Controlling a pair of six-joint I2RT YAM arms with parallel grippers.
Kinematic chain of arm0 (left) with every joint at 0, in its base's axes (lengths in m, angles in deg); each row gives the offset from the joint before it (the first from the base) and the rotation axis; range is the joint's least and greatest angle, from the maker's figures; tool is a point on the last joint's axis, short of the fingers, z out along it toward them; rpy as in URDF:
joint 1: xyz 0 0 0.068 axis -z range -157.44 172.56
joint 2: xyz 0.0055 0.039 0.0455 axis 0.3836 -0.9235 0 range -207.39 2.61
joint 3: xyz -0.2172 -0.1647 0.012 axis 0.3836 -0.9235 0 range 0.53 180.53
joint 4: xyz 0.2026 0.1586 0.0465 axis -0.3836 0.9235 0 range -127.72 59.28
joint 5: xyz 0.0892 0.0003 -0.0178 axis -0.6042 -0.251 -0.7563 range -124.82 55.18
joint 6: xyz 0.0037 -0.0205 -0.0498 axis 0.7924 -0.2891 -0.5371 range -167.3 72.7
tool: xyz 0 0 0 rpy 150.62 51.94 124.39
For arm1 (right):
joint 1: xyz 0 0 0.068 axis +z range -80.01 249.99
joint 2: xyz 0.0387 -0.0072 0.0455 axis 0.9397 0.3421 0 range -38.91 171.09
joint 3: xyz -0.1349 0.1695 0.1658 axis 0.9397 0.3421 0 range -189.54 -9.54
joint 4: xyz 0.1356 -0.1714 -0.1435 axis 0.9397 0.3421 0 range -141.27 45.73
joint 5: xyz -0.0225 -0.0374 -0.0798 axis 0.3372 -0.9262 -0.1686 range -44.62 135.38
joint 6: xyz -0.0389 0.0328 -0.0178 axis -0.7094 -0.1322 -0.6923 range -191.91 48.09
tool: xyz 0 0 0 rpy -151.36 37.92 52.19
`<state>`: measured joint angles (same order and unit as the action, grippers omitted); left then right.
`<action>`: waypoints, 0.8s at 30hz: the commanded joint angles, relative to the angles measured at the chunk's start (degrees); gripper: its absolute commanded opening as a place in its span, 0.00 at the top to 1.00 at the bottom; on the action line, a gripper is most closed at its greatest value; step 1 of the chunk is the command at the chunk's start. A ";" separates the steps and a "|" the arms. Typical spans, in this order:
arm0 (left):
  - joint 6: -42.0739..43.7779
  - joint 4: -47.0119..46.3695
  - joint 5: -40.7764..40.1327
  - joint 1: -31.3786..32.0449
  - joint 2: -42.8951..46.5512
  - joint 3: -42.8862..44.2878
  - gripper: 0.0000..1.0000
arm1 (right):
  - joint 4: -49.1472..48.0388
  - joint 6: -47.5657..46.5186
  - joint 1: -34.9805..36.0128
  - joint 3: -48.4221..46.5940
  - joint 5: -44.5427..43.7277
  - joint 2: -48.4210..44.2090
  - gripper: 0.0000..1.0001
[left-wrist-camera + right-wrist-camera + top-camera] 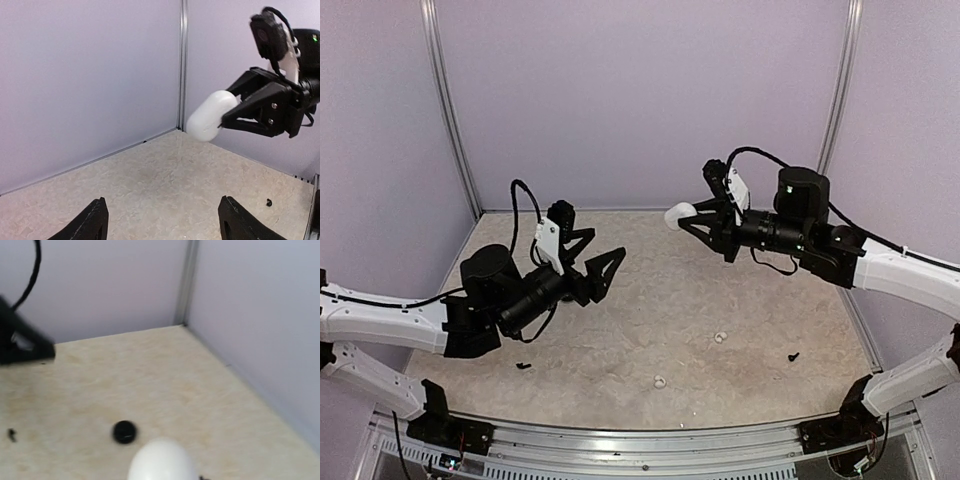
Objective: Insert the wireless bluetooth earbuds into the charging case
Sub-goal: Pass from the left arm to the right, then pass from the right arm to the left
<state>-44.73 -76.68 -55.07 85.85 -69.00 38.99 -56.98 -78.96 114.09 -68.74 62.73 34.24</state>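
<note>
My right gripper (690, 217) is shut on the charging case (676, 215), a smooth white oval with its lid shut, and holds it in the air above the far middle of the table. In the left wrist view the case (211, 116) sticks out of the right gripper (229, 106). In the right wrist view the case (162, 461) fills the bottom edge. Two tiny white earbuds lie on the table, one (720, 338) right of centre and one (660, 382) nearer the front. My left gripper (607, 266) is open, empty, raised, and pointing at the case (162, 226).
A flat black round disc (124, 432) lies on the table at left. Small black bits lie at front left (523, 366) and at right (793, 356). Purple walls close in the back and both sides.
</note>
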 commanded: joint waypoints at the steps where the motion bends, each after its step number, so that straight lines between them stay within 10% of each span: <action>1: -20.99 3.76 13.12 -7.85 6.39 -2.00 0.25 | -1.43 -6.97 1.84 2.15 -8.35 -3.25 0.77; 12: -36.01 11.37 34.62 -18.31 6.37 5.16 0.30 | -10.13 -30.12 20.41 6.34 -45.02 -1.00 0.83; 24: -40.97 13.20 47.77 -19.25 -1.38 10.77 0.36 | -29.61 -55.49 29.79 11.71 -58.35 6.92 0.83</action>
<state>-82.65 -64.13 -13.32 67.14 -68.78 47.19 -77.53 -123.96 142.04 -58.66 9.92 39.66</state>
